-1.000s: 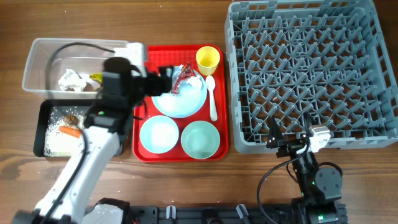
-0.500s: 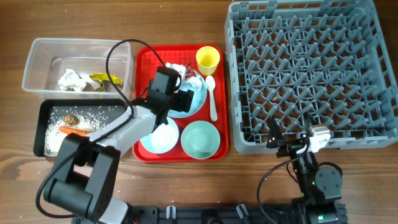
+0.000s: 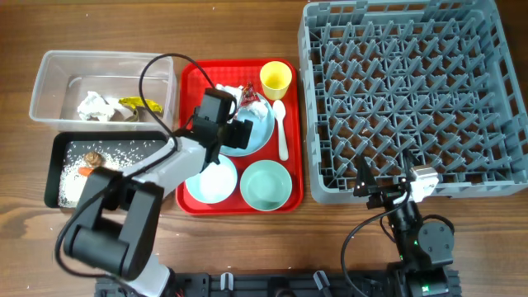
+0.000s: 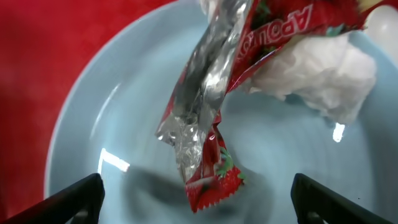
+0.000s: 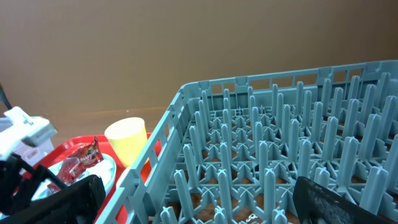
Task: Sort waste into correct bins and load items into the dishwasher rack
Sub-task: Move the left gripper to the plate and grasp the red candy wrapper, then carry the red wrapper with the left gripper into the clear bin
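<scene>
My left gripper (image 3: pixel 237 132) is open and empty, low over the pale blue plate (image 3: pixel 262 132) on the red tray. In the left wrist view its fingers (image 4: pixel 199 208) straddle the lower tip of the red-silver wrapper (image 4: pixel 211 93), which lies on the plate (image 4: pixel 118 124) against crumpled white paper (image 4: pixel 317 78). The wrapper (image 3: pixel 241 93) and paper (image 3: pixel 257 102) also show in the overhead view. My right gripper (image 3: pixel 386 191) is open and empty at the grey rack's (image 3: pixel 412 91) front edge (image 5: pixel 199 205). The clear tub (image 3: pixel 58 74) and black tray (image 3: pixel 62 148) sit at the left.
The red tray (image 3: pixel 188 82) also holds a yellow cup (image 3: pixel 275 79), white spoon (image 3: pixel 281 132), light blue bowl (image 3: pixel 210 183) and pale green bowl (image 3: pixel 266 184). The tub holds white paper (image 3: pixel 95 106) and a yellow wrapper (image 3: pixel 139 104). The black tray holds rice, a brown lump (image 3: pixel 93 156) and a carrot (image 3: pixel 85 172).
My left arm came down over the wrapper. The right arm has not moved.
</scene>
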{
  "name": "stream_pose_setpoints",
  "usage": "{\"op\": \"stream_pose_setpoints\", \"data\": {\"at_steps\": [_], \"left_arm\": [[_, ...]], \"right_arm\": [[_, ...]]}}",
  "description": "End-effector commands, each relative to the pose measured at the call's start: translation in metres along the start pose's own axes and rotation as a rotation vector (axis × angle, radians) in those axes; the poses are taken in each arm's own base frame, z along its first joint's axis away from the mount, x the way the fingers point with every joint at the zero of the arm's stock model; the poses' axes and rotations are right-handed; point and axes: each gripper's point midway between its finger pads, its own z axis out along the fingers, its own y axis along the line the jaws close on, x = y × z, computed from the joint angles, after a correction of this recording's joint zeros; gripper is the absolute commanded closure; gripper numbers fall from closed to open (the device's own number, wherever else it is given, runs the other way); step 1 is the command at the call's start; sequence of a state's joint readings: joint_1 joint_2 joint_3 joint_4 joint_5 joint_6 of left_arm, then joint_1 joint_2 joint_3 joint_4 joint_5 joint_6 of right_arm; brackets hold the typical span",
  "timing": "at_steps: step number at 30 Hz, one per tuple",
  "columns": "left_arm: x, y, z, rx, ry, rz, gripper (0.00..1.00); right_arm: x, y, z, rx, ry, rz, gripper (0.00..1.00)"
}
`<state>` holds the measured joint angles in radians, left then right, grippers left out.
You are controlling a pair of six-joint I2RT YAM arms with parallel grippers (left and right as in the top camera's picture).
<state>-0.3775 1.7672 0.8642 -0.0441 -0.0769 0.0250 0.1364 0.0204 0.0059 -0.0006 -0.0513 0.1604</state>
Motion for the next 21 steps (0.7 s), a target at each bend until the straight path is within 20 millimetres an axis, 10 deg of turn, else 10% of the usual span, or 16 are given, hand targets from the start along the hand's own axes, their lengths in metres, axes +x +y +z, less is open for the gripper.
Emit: {"op": "stream_pose_setpoints", "data": {"at_steps": [1,17,21], "left_arm": [[0.009,0.001,0.014,-0.003,0.025,0.022,0.16],[-0.005,0.0,0.012,-0.003,-0.03,0.016,0.95],[-0.016,0.001,0.001,-0.003,-0.064,0.012,0.96]], "right_arm": [[-0.001,-0.001,0.0,0.004,-0.005,-0.002,0.0],[-0.001,-0.001,0.0,0.004,-0.005,-0.002,0.0],[0.0,-0.001,0.0,0.005,-0.002,-0.002,0.0]]}}
